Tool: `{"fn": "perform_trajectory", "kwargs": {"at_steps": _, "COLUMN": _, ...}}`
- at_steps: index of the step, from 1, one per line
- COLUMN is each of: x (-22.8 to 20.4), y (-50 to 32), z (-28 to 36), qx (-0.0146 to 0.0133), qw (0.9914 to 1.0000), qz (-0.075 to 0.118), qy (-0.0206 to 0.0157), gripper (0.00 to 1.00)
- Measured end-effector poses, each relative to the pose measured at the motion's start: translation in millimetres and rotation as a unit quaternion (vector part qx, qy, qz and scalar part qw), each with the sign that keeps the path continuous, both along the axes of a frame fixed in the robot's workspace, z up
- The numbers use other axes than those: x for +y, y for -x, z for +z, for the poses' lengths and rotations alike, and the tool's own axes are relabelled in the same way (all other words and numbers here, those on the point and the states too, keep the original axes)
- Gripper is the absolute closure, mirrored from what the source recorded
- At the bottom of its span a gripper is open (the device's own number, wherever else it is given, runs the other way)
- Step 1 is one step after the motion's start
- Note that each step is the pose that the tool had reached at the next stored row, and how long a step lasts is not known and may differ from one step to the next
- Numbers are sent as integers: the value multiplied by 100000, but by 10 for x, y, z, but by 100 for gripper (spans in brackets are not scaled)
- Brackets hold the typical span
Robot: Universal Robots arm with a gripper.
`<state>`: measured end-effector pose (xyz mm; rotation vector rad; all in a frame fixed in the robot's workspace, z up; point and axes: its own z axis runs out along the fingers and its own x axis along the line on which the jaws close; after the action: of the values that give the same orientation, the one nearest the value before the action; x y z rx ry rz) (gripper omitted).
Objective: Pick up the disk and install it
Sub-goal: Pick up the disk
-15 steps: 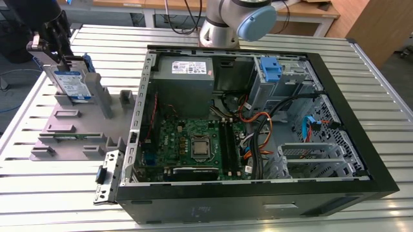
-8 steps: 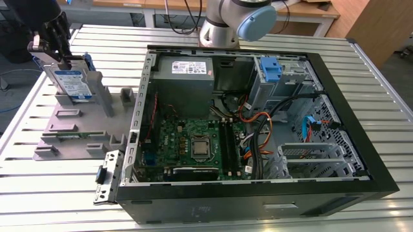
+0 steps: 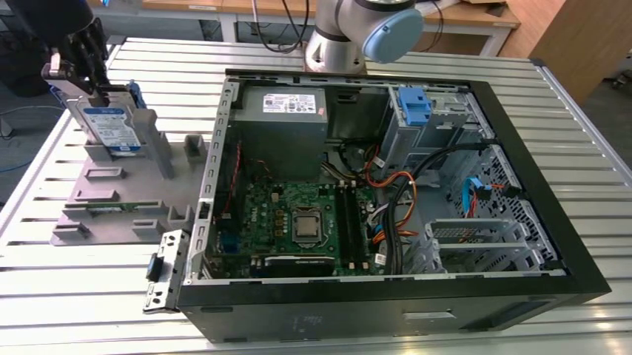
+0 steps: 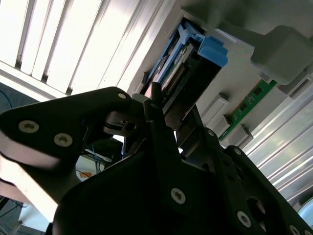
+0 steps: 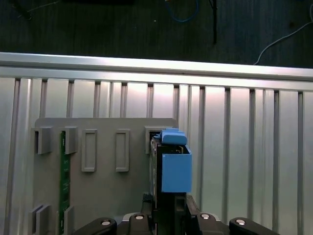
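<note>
**Claw's on the disk, over at the grey holder**

In the exterior view, your gripper (image 3: 91, 87) is up at about 10 o'clock. Its black fingers are closed onto the top edge of the disk (image 3: 111, 129), a flat silver-grey rectangular hard drive with a white-and-blue label and blue plastic rails. The disk stands on edge, upright, at a slot of the grey plastic holder tray (image 3: 123, 185). You can't tell if its bottom edge sits in the slot or just clear of it. In the first wrist view the disk's blue rail end (image 5: 175, 169) sticks out from between the fingers, right beside the tray's row of slots.

As for the surface, everything sits on a slatted aluminium table (image 3: 89, 310). A thin green memory stick (image 3: 109, 209) stands on edge in the tray at around 8 o'clock. The big black open computer case (image 3: 395, 303) takes the middle out to 3 o'clock, just beside the tray. Inside it are:
- a grey power-supply box (image 3: 281, 111) near 12 o'clock
- a green motherboard (image 3: 296, 218) dead centre
- a bare blue plastic clip (image 3: 415, 107) at roughly 1 o'clock

The arm's silver base with a blue cap (image 3: 385, 33) stands behind the case at 12 o'clock.

Room-wise, there's a wooden desk (image 3: 474, 15) past the table at 12 to 1 o'clock and a wooden cabinet (image 3: 582, 44) at 2 o'clock. The first wrist view shows dark floor with a blue cable (image 5: 183, 12) beyond the table edge.
</note>
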<state>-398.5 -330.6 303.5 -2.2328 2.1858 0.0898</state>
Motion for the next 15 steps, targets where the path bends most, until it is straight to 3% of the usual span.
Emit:
{"fn": "perform_trajectory", "kwargs": {"at_steps": 5, "x": -1, "y": 0, "z": -3, "qx": -6, "qw": 99940, "qz": -3456, "qy": -3, "gripper": 65}}
{"fn": "perform_trajectory", "kwargs": {"at_steps": 10, "x": -5, "y": 4, "z": -4, "qx": -13, "qw": 99940, "qz": -3461, "qy": -10, "gripper": 65}}
{"fn": "perform_trajectory", "kwargs": {"at_steps": 15, "x": -42, "y": 10, "z": -3, "qx": -29, "qw": 99949, "qz": -3190, "qy": 20, "gripper": 65}}
